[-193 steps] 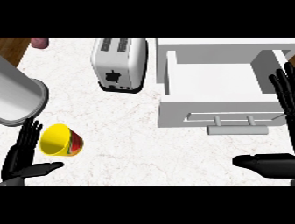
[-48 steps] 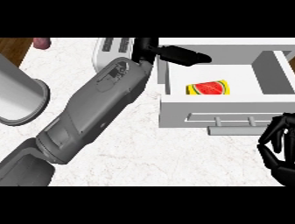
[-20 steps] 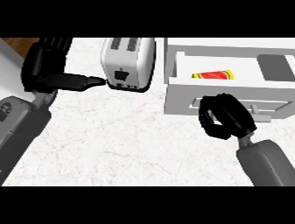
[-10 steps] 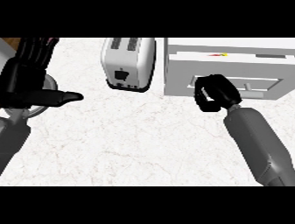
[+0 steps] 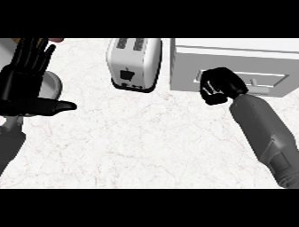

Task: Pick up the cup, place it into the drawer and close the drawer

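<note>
My right hand (image 5: 220,86) is balled into a fist, fingers curled on nothing I can make out, with the knuckles set against the front of the white drawer (image 5: 276,75). That is how I want it for a push: a closed fist gives a blunt face to shove with, and no fingers can catch. No open cavity shows above the drawer's front panel, so I judge it fully in or very nearly so. The cup is not visible anywhere, neither on the marble counter (image 5: 145,133) nor in either hand. My best reading is that it sits inside the drawer, though I cannot confirm that from here. My left hand (image 5: 24,84) shows at the left edge, well apart from the work, fingers straight and pointing up, thumb stuck out sideways, holding nothing; it is parked there to keep out of the way. The white toaster (image 5: 135,64) stands between the two hands, just beside the drawer unit and touched by neither.
</note>
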Controlling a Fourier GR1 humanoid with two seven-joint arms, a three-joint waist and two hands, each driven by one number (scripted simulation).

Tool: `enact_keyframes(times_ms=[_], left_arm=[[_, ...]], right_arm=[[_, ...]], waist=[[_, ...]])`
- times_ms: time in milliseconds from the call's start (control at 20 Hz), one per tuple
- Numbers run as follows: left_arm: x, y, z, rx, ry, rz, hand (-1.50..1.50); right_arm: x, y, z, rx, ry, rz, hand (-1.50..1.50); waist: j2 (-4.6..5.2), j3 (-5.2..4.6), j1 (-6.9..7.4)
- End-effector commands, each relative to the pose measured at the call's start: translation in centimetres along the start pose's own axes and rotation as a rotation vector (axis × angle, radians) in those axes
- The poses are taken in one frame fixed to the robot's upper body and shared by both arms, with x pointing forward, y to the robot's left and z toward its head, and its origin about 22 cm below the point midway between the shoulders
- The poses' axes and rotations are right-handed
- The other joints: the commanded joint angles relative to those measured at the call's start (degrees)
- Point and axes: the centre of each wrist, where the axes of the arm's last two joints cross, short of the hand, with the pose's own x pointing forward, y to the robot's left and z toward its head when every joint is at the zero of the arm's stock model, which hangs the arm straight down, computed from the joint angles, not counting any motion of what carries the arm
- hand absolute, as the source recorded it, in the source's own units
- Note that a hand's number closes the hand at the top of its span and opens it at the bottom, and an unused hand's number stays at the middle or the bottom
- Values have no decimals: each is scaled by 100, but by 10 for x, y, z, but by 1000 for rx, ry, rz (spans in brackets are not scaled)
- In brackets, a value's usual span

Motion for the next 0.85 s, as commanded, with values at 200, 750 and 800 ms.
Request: enact_keyframes(times_ms=[200, 750, 800], left_arm=[[-4, -2, -2, -51, -3, 33, -150], [-14, -10, 6, -83, 10, 56, -150], [-21, -14, 8, -71, 25, 60, -150]], right_arm=[[-22, -52, 2, -48, 96, -32, 150], [-31, -60, 9, -139, 87, -107, 150], [-33, -59, 11, -122, 79, -103, 150]], waist=[[219, 33, 158], [259, 44, 365], [253, 41, 304]])
